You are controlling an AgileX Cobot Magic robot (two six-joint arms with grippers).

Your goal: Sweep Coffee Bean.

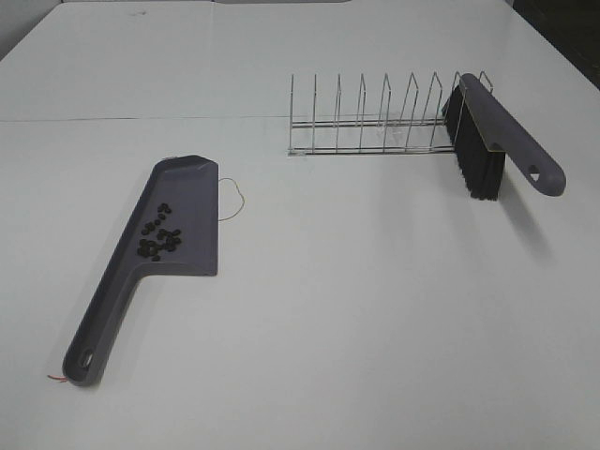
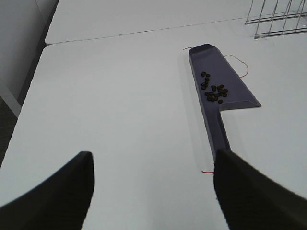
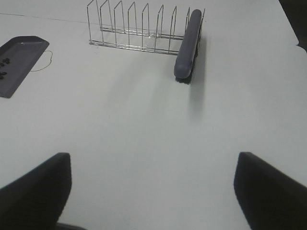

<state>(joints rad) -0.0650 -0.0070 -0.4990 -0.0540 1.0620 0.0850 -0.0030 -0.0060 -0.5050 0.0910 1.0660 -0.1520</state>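
Observation:
The coffee beans (image 1: 159, 238) lie in a loose cluster on the blade of the grey-purple dustpan (image 1: 117, 300), which lies flat on the white table at the left. They also show in the left wrist view (image 2: 214, 90) on the dustpan (image 2: 216, 129). A grey-purple brush (image 1: 497, 131) with black bristles leans in the right end of a wire rack (image 1: 375, 117). My left gripper (image 2: 153, 191) is open and empty, short of the dustpan's handle. My right gripper (image 3: 153, 191) is open and empty, well back from the brush (image 3: 188, 43). Neither gripper shows in the high view.
A thin wire loop (image 1: 234, 197) lies beside the dustpan's blade. A red thread (image 1: 56, 378) lies at the handle's end. A seam (image 1: 141, 119) crosses the table behind the dustpan. The table's left edge (image 2: 29, 86) drops off beside the left gripper.

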